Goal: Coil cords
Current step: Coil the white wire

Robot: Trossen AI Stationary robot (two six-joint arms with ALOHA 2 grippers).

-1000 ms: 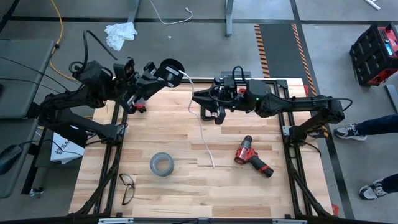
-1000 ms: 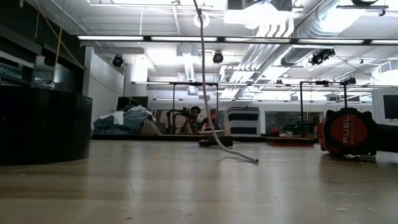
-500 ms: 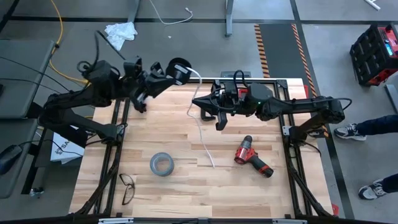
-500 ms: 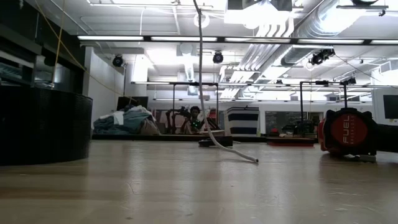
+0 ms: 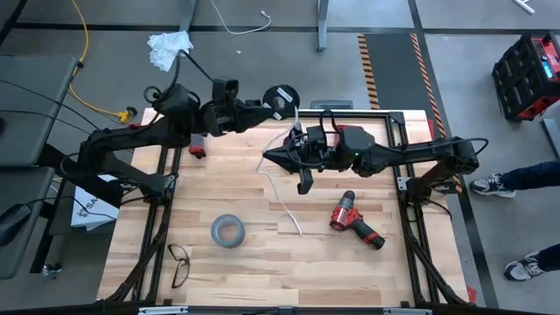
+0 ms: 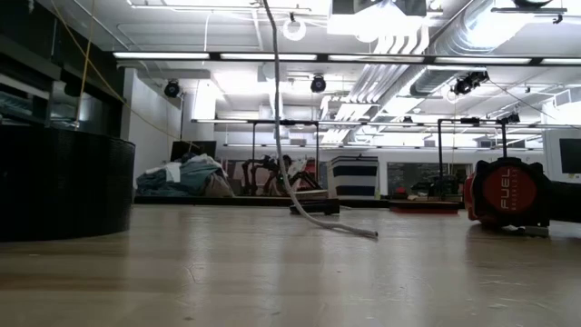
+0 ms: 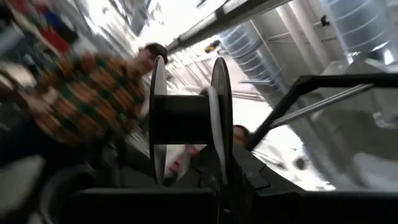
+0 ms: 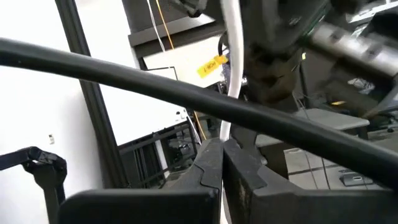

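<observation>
The pale wooden plank table (image 5: 262, 262) bears a grey tape roll (image 5: 227, 231), a red cordless drill (image 5: 354, 221) and dark-framed glasses (image 5: 178, 262). Above its far edge the left gripper (image 5: 262, 103) clamps the small black round spool with a white label (image 5: 280, 96), fingers pressed on its rim. The right gripper (image 5: 273, 156), beside it, pinches the thin white cord (image 5: 284, 206), which hangs from the spool down to the tabletop.
</observation>
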